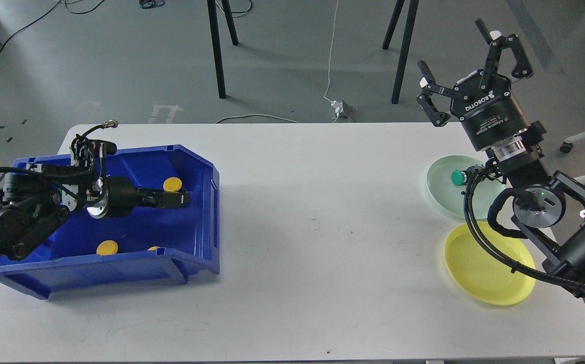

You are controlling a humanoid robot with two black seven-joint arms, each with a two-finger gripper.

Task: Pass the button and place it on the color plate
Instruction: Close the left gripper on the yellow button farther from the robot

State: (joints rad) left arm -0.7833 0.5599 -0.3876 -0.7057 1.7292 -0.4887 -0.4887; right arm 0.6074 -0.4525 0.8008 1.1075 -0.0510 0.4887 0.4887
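A blue bin (199,242) on the left of the white table holds three yellow buttons. One yellow button (173,184) with a black base lies near the bin's right wall. My left gripper (184,198) reaches into the bin and its dark fingers cover that button's black base; I cannot tell whether they grip it. Two more yellow buttons (107,247) lie by the bin's front wall. A green button (457,177) sits on the pale green plate (441,194). A yellow plate (489,268) lies in front of it, bare. My right gripper (467,55) is raised behind the plates, open and empty.
The white table (318,253) spans the view. My right arm and its cables hang over part of both plates. Chair and stand legs and a cable lie on the floor behind the table.
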